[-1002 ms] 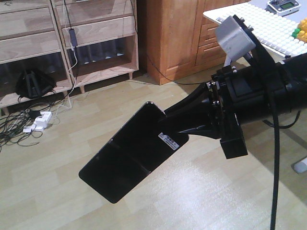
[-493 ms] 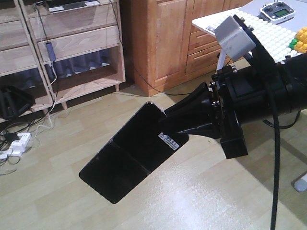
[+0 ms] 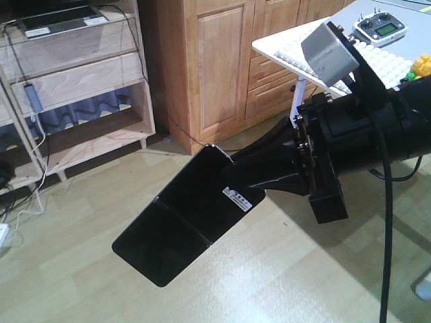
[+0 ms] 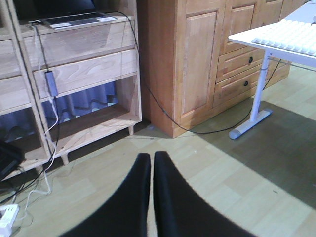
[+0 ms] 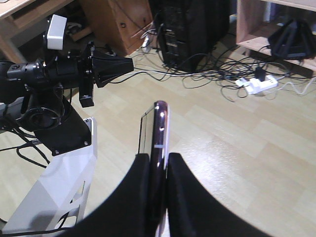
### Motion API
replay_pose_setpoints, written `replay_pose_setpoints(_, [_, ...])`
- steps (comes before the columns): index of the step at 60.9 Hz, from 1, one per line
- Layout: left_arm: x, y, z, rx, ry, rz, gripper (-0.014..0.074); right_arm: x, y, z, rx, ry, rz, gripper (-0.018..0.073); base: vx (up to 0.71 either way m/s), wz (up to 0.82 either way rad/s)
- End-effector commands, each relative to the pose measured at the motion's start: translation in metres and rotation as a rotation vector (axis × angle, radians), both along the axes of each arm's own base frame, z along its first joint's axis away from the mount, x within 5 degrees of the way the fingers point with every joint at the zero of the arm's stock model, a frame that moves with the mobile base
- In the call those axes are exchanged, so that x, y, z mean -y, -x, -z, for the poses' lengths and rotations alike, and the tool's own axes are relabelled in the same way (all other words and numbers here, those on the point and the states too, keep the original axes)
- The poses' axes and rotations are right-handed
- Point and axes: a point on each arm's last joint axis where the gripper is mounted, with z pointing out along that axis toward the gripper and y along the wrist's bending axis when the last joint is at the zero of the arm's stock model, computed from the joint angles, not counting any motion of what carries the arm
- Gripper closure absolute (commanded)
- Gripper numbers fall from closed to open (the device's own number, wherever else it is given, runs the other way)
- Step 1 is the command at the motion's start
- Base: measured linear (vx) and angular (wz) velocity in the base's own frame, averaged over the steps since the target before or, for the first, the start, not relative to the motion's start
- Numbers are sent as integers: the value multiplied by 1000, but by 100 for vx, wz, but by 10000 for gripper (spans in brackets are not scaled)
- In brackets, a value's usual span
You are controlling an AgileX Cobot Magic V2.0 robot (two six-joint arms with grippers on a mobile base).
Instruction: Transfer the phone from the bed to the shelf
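Right fingers (image 5: 133, 197): 2, clamped on one end of the phone (image 5: 159, 128), edge-on in the right wrist view. The front view shows the phone's flat glossy black face with a centre crease, sticking out down-left from the fingers, in the air above the pale wood floor (image 3: 283, 276). There is 1 white sticker (image 3: 237, 199) near the gripped end; its print is too small to read.

Left fingers (image 4: 133, 197): 2, pressed together with only a thin slit between them, nothing held, over the floor.

The shelf (image 4: 94, 64) is pale wood with open compartments and stands behind and to the left, well apart from the phone. 1 flat grey device (image 4: 74, 19) lies on its upper board, and a cable with an adapter block (image 4: 51, 81) hangs down its front.

1 orange-brown cabinet (image 4: 197, 59) stands right of the shelf, with 2 black knobs showing. 1 white table (image 4: 281, 37) on a white leg has a studded white top. On the table sit 1 handheld controller (image 3: 380, 28) with a small green screen, text unreadable, and some yellow and green blocks (image 3: 423, 65). 1 white power strip (image 5: 256, 85) lies among tangled black cables on the floor.
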Motion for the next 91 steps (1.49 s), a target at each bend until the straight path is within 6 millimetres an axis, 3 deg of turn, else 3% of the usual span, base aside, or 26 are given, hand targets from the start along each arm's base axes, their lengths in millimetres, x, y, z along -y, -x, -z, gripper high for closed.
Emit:
replay_pose_setpoints(1, [0, -1, -6, 76, 14, -6, 596, -1, 13, -21, 9, -99, -54, 561, 37, -5])
replay_pose_setpoints(91, [0, -1, -6, 76, 14, -6, 596, -1, 13, -21, 9, -99, -54, 561, 39, 12])
